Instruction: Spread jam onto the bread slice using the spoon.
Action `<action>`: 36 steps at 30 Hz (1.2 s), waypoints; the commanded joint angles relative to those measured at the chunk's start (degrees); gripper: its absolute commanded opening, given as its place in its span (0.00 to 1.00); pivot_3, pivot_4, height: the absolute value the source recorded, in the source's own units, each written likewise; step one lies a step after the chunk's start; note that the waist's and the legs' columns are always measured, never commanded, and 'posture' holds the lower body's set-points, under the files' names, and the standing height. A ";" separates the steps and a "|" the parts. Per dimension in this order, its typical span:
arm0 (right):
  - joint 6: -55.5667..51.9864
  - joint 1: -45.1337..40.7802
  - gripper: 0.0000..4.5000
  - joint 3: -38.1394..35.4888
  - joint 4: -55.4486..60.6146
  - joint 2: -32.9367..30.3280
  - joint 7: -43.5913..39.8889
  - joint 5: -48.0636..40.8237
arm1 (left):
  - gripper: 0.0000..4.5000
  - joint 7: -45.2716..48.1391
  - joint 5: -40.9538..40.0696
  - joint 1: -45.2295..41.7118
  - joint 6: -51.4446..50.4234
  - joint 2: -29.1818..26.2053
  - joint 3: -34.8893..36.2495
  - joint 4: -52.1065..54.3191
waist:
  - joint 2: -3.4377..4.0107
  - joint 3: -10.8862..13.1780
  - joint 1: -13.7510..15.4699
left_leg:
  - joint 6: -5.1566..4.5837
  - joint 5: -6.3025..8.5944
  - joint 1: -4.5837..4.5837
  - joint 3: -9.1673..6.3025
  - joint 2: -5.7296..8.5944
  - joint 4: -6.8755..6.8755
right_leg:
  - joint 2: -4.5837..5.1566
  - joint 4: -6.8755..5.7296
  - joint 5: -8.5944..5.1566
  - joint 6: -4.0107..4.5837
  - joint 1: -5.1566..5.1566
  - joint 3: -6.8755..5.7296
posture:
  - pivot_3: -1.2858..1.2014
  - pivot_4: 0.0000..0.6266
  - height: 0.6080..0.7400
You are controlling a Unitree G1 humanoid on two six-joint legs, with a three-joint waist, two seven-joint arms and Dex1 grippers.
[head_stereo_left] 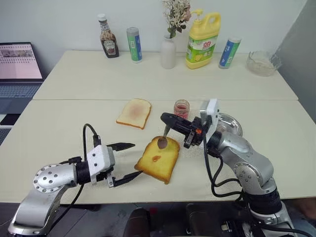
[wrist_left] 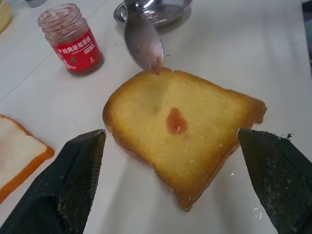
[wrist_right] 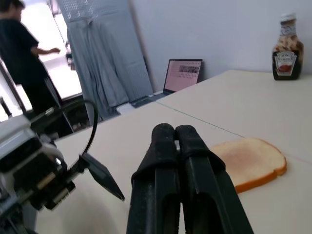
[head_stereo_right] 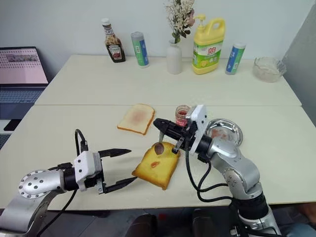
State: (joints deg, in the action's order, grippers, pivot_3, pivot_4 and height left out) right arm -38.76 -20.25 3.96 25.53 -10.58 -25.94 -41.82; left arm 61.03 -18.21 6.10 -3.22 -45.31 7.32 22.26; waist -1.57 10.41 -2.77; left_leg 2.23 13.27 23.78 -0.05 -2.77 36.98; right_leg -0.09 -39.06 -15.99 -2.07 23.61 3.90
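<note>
Right gripper (head_stereo_left: 170, 120) jaws clamped on spoon (head_stereo_left: 163, 139), handle hidden, left gripper (head_stereo_left: 129, 162) jaws agape beside bread slice (head_stereo_left: 159, 159)

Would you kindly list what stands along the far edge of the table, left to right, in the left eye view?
Ketchup bottle → blue-green canister → white vase of dried flowers → yellow detergent jug → second blue-green canister → glass bowl.

This looks like an office or lab room staged as a kitchen: two plain beige tables (head_stereo_left: 74, 113) pushed together against a bare white wall, an open laptop (head_stereo_left: 17, 69) at the side, grey curtains (wrist_right: 105, 58), a person (wrist_right: 22, 53) standing (back by a bright window), and a dish-soap jug (head_stereo_left: 203, 39), ketchup bottle (head_stereo_left: 107, 43) and flower vase (head_stereo_left: 168, 49) lined up.
</note>
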 commanded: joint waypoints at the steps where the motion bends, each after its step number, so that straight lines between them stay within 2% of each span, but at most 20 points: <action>1: -5.46 0.93 0.01 -4.94 1.79 2.46 6.10 -9.05 | 1.00 2.07 -0.19 -0.75 1.95 -1.85 0.36 0.16 | 0.00 0.00 -0.02 | 0.00 0.00 0.00 0.02 0.00 0.00 | 0.00 0.00 0.00 0.00 0.00 0.02 | 0.52 0.24 1.00; 4: -9.43 3.05 0.01 -6.32 0.00 4.59 9.41 -14.38 | 1.00 4.69 -2.95 -2.20 -0.94 -4.53 1.65 -0.61 | -0.01 -0.01 -0.09 | 0.00 0.00 0.00 0.04 0.01 -0.01 | 0.02 0.02 0.00 0.00 0.00 0.03 | 0.52 0.24 1.00; 8: -11.28 4.08 0.01 -5.99 -3.01 6.38 11.25 -16.22 | 1.00 6.16 -6.88 -3.34 -5.08 -6.27 2.49 -0.16 | 0.00 0.00 -0.30 | 0.00 0.00 -0.02 0.03 -0.01 -0.01 | -0.01 0.00 0.00 -0.01 0.00 0.02 | 0.52 0.24 1.00; 14: -6.52 2.48 0.01 -2.11 -12.18 10.01 10.35 -8.65 | 1.00 9.32 -10.42 -2.67 -10.49 -9.68 2.75 1.19 | -0.01 -0.01 -0.49 | 0.00 0.00 -0.02 0.02 -0.02 -0.01 | -0.03 0.01 -0.01 -0.01 0.01 0.01 | 0.52 0.24 1.00; 18: -4.49 1.42 0.01 -1.54 -16.21 11.58 9.37 -5.81 | 1.00 10.03 -9.98 -2.51 -11.22 -10.85 2.50 1.73 | 0.00 0.00 -0.46 | 0.00 0.00 -0.02 0.03 -0.02 -0.02 | -0.04 0.01 -0.01 -0.01 0.02 0.01 | 0.52 0.24 1.00; 20: -4.76 1.63 0.01 -1.27 -16.80 11.34 8.53 -5.33 | 1.00 10.33 -9.21 -2.24 -10.71 -11.13 2.41 2.15 | 0.00 0.00 -0.40 | 0.00 0.00 0.00 0.03 -0.01 -0.01 | -0.03 0.02 -0.01 -0.01 0.02 0.01 | 0.52 0.24 1.00; 22: -8.20 2.64 0.01 -0.82 -16.23 8.02 5.75 -6.35 | 1.00 10.26 -9.32 -2.24 -10.94 -11.33 2.71 2.85 | 0.00 0.00 -0.40 | 0.00 0.00 0.00 0.04 -0.01 -0.01 | -0.03 0.03 -0.01 -0.01 0.02 0.01 | 0.52 0.24 1.00; 27: -10.65 2.93 0.01 -3.56 -16.26 6.25 5.80 -8.68 | 1.00 9.53 -8.17 -2.67 -10.04 -11.42 2.83 2.62 | -0.01 -0.01 -0.40 | 0.00 0.00 -0.02 0.04 -0.01 -0.01 | -0.03 0.02 -0.01 -0.01 0.01 0.02 | 0.52 0.24 1.00; 32: -3.37 1.14 0.01 -6.87 -21.68 10.05 12.37 -2.84 | 1.00 8.76 -8.11 -3.04 -10.11 -10.72 2.61 2.77 | -0.01 -0.01 -0.47 | 0.00 0.00 -0.04 0.02 -0.04 -0.01 | -0.08 -0.02 -0.01 -0.01 0.01 0.02 | 0.52 0.24 1.00; 36: -2.70 0.46 0.01 -10.70 -22.90 11.94 15.34 -4.28 | 1.00 8.36 -7.78 -3.23 -9.38 -10.27 2.32 2.34 | -0.04 -0.04 -0.26 | 0.00 0.00 -0.04 0.03 -0.02 0.00 | -0.05 -0.01 0.00 -0.01 0.00 0.02 | 0.52 0.24 1.00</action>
State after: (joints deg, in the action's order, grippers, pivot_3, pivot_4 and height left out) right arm -41.80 -19.76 -4.51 3.00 1.61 -12.69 -46.47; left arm 69.54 -26.06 3.57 -13.90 -55.91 8.55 23.82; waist -1.60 10.37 -3.03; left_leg 2.23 13.27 23.74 -0.02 -2.78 36.98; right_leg -0.12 -39.07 -15.99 -2.08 23.61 3.92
